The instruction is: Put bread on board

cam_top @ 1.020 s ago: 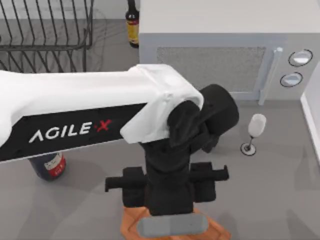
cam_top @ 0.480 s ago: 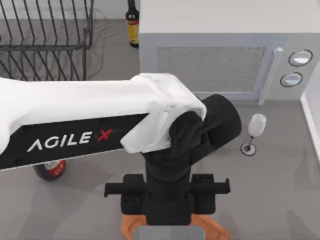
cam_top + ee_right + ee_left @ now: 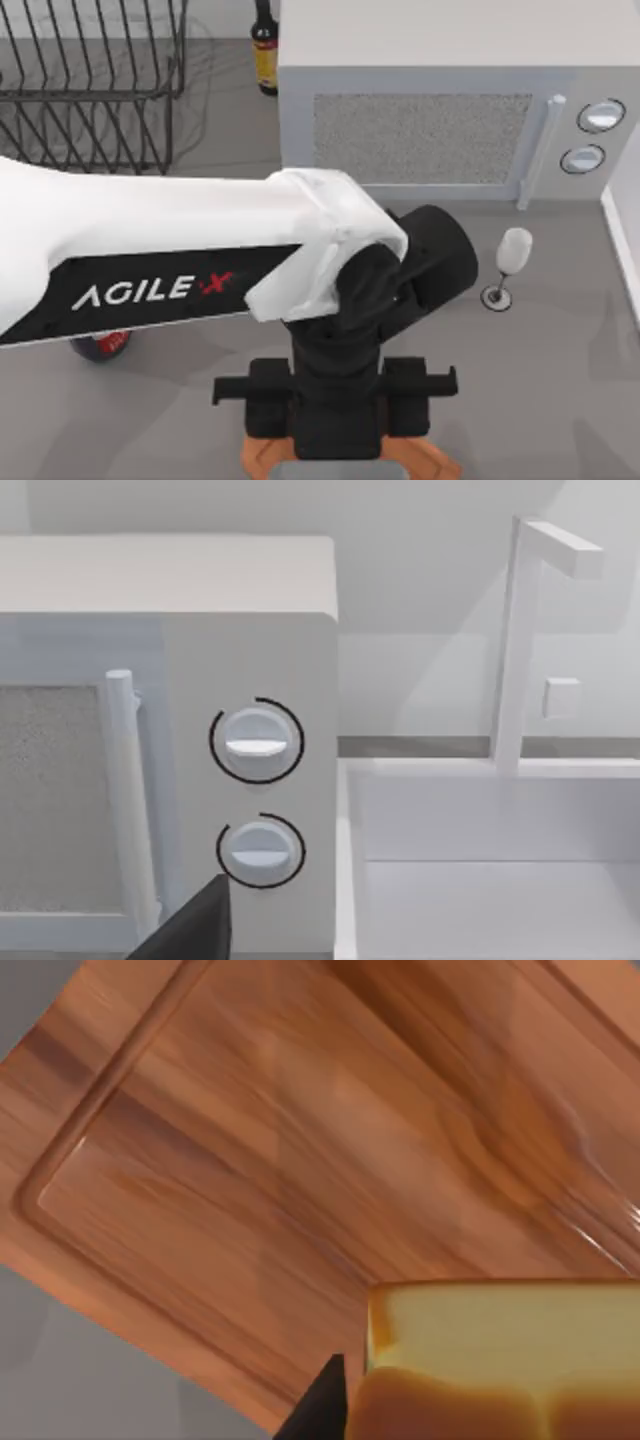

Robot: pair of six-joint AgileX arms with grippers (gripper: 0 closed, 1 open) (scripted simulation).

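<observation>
My left gripper (image 3: 440, 1400) clamps the bread (image 3: 500, 1360), hovering over the board (image 3: 300, 1160) at table's 6 o'clock. Right gripper (image 3: 190, 925) by microwave (image 3: 150, 680); can't tell its jaws.

A white microwave (image 3: 440, 100) fills the upper right of the top view, a dark bottle (image 3: 265, 45) just left of it. A wire rack (image 3: 90, 80) sits upper left. A wine glass (image 3: 510, 262) stands upright right of centre on the grey surface (image 3: 560, 400).
</observation>
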